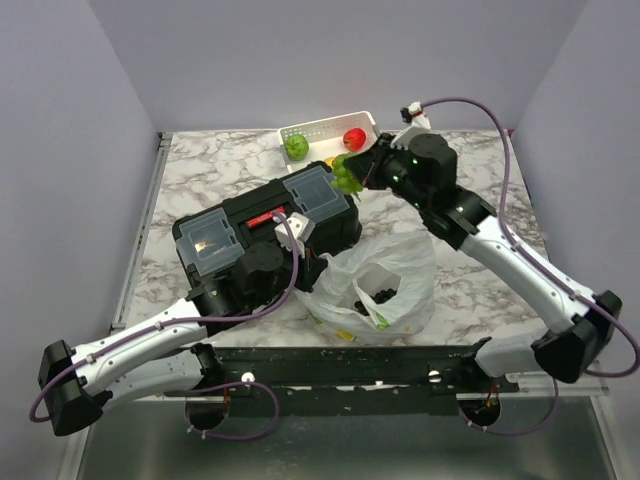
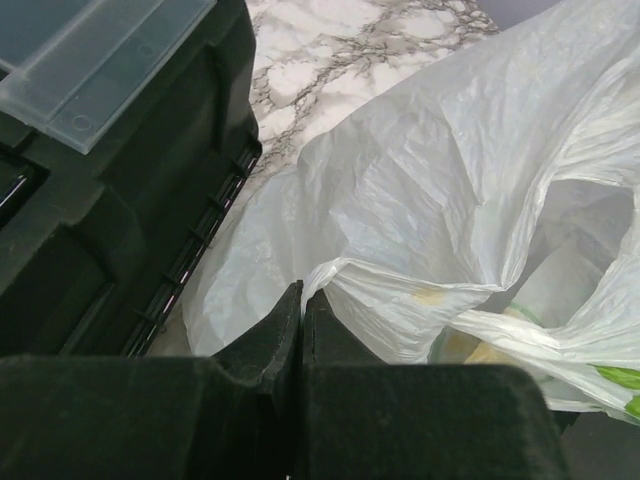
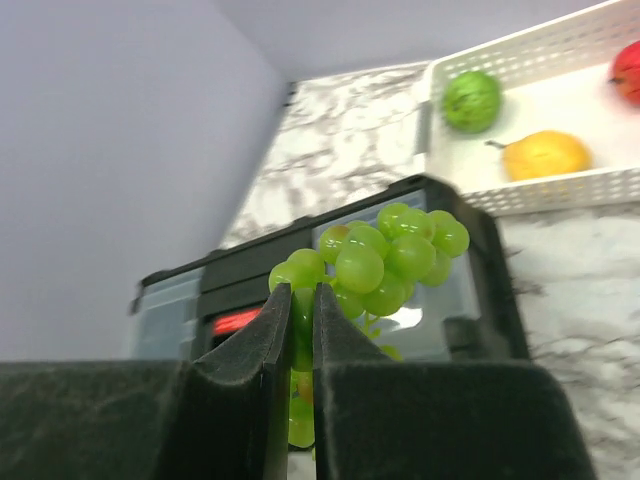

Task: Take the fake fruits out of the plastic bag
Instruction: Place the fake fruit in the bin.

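The plastic bag (image 1: 375,285), thin, white and crinkled, slumps at the near edge of the marble tabletop (image 1: 200,170). Its mouth gapes, and it sits just beside the black toolbox (image 1: 265,235). The left jaws are clenched on its rim. The right jaws, nearly closed, grasp a bunch of green grapes (image 3: 385,255) above the toolbox's far end, near the white basket (image 1: 325,138). Inside the bag a cluster of dark, round things shows through the open mouth; yellowish and green patches show on the film, and what they are is unclear.

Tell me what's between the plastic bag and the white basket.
The black toolbox, with the held grapes above its far corner; top view.
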